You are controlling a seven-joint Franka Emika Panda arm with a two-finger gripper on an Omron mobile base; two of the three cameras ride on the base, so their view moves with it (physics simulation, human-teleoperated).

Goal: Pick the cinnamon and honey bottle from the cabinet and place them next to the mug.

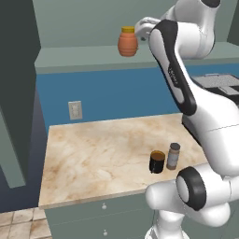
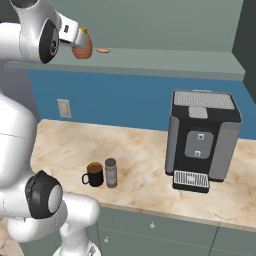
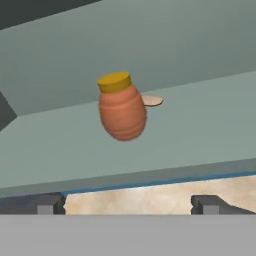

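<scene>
The honey bottle (image 1: 127, 43) (image 2: 82, 48) (image 3: 122, 107), a ribbed orange jar with a yellow lid, stands near the front of the cabinet shelf (image 1: 84, 58) (image 3: 200, 125). My gripper (image 3: 127, 204) (image 2: 76, 36) is raised to shelf height just short of the jar, open, with the fingertips (image 3: 47, 203) wide apart and nothing between them. Down on the counter, the cinnamon (image 1: 173, 156) (image 2: 111, 172) stands upright right beside the black mug (image 1: 158, 162) (image 2: 94, 174), on the mug's right.
A small flat tan thing (image 2: 103, 50) (image 3: 152, 101) lies on the shelf behind the jar. A coffee machine (image 2: 202, 137) stands on the marble counter (image 1: 102, 154) to the right. A wall outlet (image 1: 75, 110) sits on the blue backsplash. Drawers (image 1: 103, 206) run below.
</scene>
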